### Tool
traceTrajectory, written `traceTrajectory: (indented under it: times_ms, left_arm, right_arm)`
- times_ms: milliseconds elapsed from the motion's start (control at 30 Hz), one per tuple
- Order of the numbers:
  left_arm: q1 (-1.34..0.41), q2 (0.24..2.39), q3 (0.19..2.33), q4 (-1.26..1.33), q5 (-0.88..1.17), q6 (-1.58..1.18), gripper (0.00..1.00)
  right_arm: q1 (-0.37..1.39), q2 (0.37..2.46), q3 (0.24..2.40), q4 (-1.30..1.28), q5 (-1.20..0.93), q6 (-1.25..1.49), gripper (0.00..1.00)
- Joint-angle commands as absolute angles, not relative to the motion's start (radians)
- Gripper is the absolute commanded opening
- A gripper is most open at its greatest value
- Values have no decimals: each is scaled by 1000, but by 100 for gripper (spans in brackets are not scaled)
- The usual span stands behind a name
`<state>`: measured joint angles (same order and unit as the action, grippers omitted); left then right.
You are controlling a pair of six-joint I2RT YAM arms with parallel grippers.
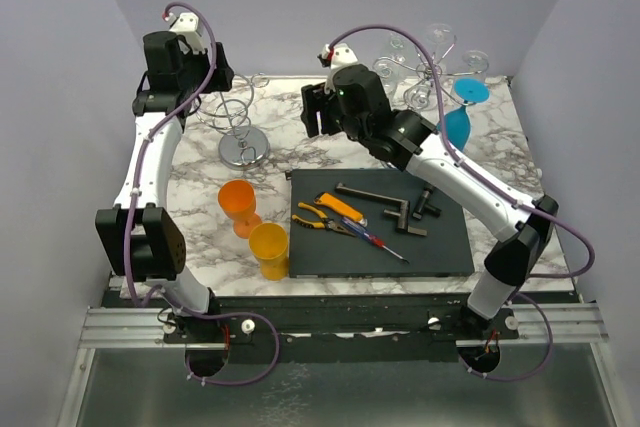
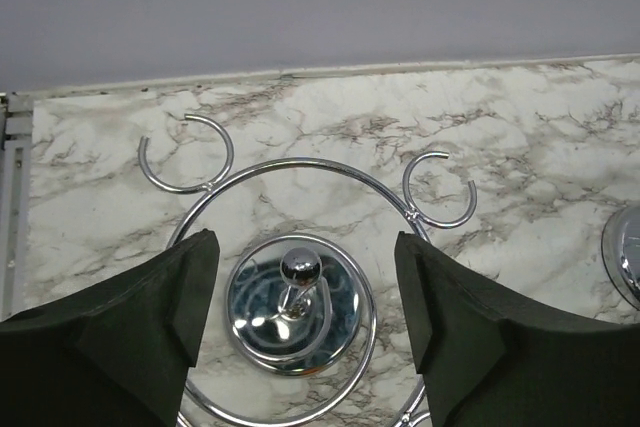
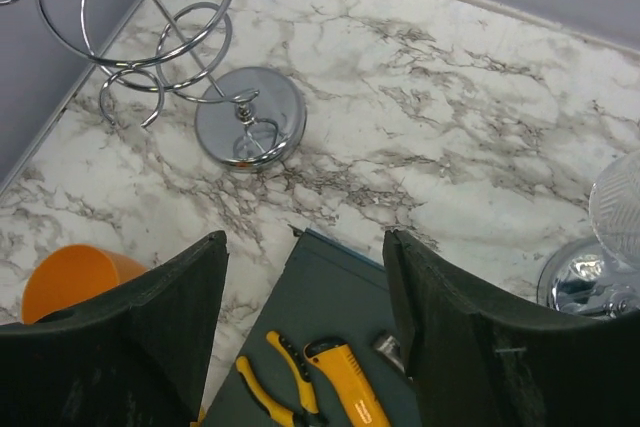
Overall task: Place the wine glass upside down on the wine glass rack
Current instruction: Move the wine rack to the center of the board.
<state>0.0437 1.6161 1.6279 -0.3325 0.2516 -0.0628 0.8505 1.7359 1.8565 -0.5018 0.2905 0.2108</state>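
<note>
Left pincer (image 2: 307,287) gapes empty directly above the wine glass rack (image 2: 300,267).

Orange glass (image 1: 238,203) and yellow cup (image 1: 268,247) upright near chrome rack (image 1: 243,150)

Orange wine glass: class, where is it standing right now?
In the top view, the orange wine glass stands upright on the left side of the marble table, just beyond the yellow cup and left of the dark tool mat.
</note>
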Motion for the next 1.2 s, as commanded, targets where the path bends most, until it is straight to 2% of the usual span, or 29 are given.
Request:
traceTrajectory:
  times_ms: [0, 167, 233, 267, 333, 433, 667, 1000, 1067, 1167]
  left_arm:
    - [43, 1657, 1611, -267, 340, -110, 73]
    - [42, 1667, 1586, -234, 356, -104, 57]
    - [40, 1656, 1557, -216, 375, -103, 44]
    - [38, 1647, 1544, -203, 387, -103, 33]
    - [25, 1624, 1512, -184, 397, -100, 17]
    - [3, 1586, 1469, -160, 398, -71, 6]
    - [-73, 1528, 1449, -134, 379, -79, 0]
    - [-159, 1467, 1410, -142, 361, -75, 0]
    - [-164, 1454, 1390, -151, 355, -71, 7]
    - [-164, 1441, 1378, -163, 350, -68, 37]
  right_arm:
    - [869, 1649, 1776, -390, 261, 273, 68]
    - [887, 1597, 1676, -348, 264, 303, 65]
    - [890, 1574, 1630, -333, 273, 314, 63]
    - [890, 1565, 1606, -327, 276, 319, 61]
    - [891, 1548, 1565, -312, 281, 325, 58]
    - [892, 1529, 1515, -297, 291, 334, 56]
    - [905, 1519, 1452, -281, 318, 339, 52]
    - [908, 1481, 1392, -276, 343, 354, 51]
    - [908, 1476, 1391, -279, 337, 356, 51]
    - [920, 1482, 1405, -292, 310, 358, 57]
